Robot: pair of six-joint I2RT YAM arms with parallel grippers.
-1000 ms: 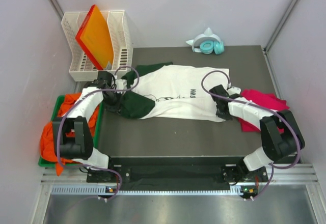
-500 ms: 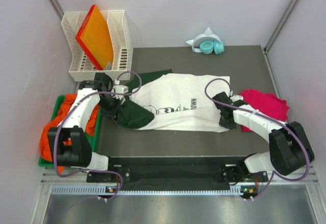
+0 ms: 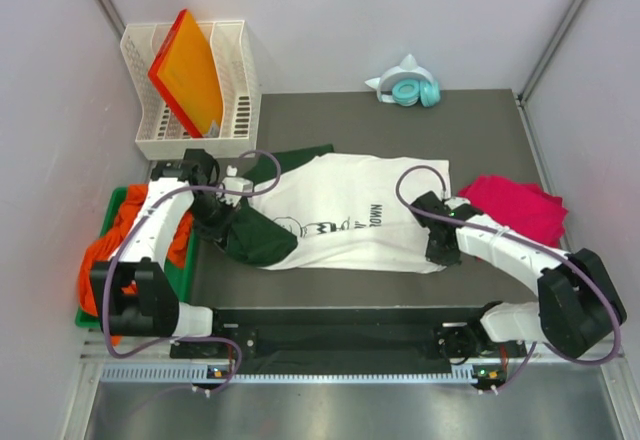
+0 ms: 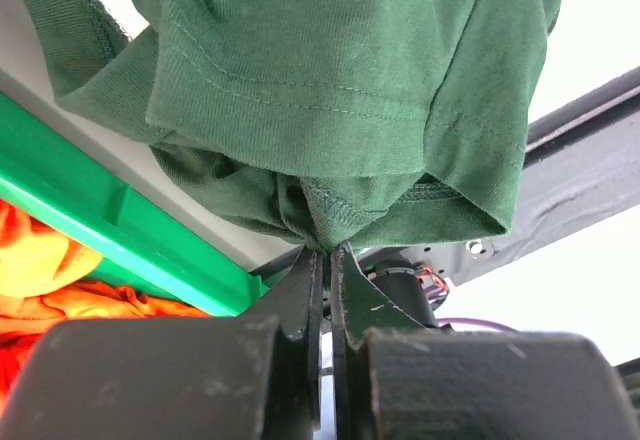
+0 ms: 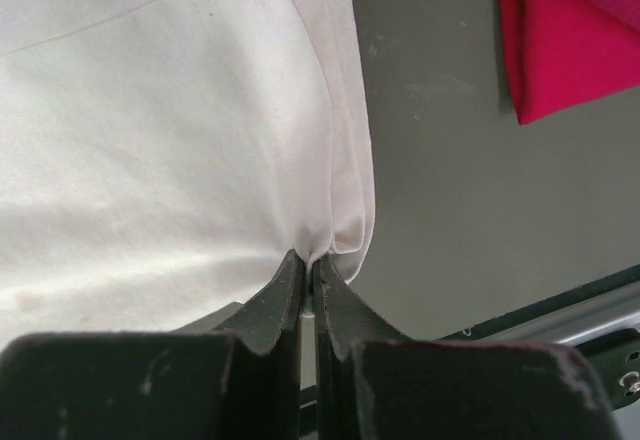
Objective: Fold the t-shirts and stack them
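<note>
— Found the shirt where?

— Saw the white t-shirt (image 3: 350,215) lying across the middle of the dark grey table (image 3: 400,120). Soft knit, roughly rectangular, with a small black print near the centre. Counted two green sleeves on its left side, the near dark green sleeve (image 3: 255,235) bunched into a rounded lump.

— And the claws?

— Found the left gripper (image 4: 326,252) pinched tight on the stitched, gathered hem of that sleeve. Found the right gripper (image 5: 309,260) clamped on a doubled fold of white cloth at the shirt's near right corner.

— Counted what else?

— One folded magenta shirt (image 3: 515,205) just right of the white one, parted from it by a strip of bare table. One green bin (image 3: 117,197) off the table's left edge, with orange garments (image 3: 95,270) heaped in it and spilling over the rim. One white slotted rack (image 3: 240,60) at the far left, holding one orange board (image 3: 185,70) on a tilt. One teal headset (image 3: 405,88) with cat ears at the far edge.

— Missed anything?

— Could not count the orange pieces, too tangled. Could not read the print. Lost the left fingertips under the sleeve in the overhead view.
</note>
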